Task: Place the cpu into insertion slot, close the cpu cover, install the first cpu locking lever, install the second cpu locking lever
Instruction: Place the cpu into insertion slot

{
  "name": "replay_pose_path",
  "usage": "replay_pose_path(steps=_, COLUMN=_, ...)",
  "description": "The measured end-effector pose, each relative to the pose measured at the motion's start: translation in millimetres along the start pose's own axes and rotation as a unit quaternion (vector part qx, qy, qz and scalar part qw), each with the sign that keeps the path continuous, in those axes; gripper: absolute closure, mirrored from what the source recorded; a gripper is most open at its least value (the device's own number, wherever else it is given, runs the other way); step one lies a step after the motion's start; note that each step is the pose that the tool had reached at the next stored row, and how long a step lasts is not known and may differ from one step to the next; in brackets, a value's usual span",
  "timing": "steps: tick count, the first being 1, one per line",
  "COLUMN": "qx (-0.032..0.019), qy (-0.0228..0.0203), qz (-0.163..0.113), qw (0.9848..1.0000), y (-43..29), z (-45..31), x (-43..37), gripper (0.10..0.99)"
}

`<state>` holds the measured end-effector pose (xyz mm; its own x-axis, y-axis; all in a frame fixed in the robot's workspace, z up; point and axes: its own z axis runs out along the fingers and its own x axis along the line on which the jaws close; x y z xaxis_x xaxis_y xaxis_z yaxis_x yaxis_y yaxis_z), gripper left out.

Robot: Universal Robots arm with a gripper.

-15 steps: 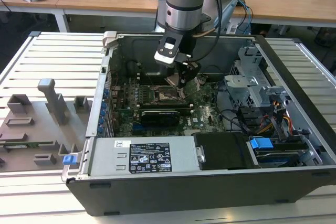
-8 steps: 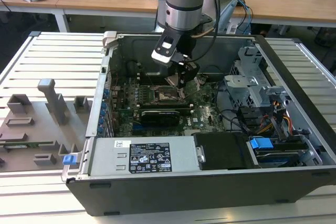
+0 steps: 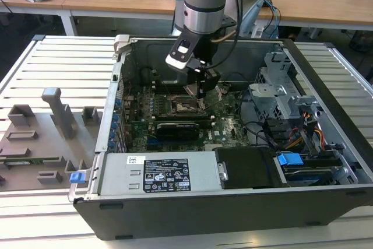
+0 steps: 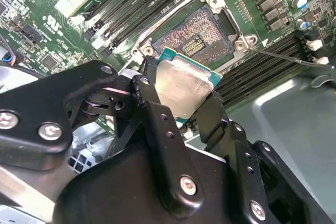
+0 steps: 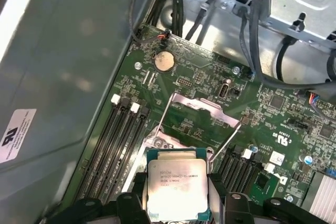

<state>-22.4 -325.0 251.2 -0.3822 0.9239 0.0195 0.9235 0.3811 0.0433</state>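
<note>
1. Black on green in the exterior view: shows the gripper [image 3: 201, 93] low in the open case [image 3: 175, 205], just to the exterior view's right of the insertion slot [image 3: 182, 107], long black card [image 3: 183, 127] just near of it, walls well apart.
2. Second wrist view: finds the cpu [image 4: 185, 88] clenched by two opposite edges, tilted over the slot's rim, unseated; likely light, stiff, fragile underneath, so edges only.
3. First wrist view: has the cpu cover [image 5: 203, 109] swung up beyond, leaving the slot open.

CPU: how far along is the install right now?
Done: nothing seated yet. In hand: the hand grips the cpu above the motherboard, close to the insertion slot, which is bare. Left: seating the cpu, closing the cpu cover, which stands open, and both locking levers, unlatched.
</note>
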Motion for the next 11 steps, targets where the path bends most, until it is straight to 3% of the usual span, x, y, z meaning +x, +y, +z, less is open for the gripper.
replay_pose_path(steps=11, qx=-0.0005, qy=-0.0021, qz=0.039, qw=0.9992, y=0.1, z=0.1, x=0.0, gripper=0.545)
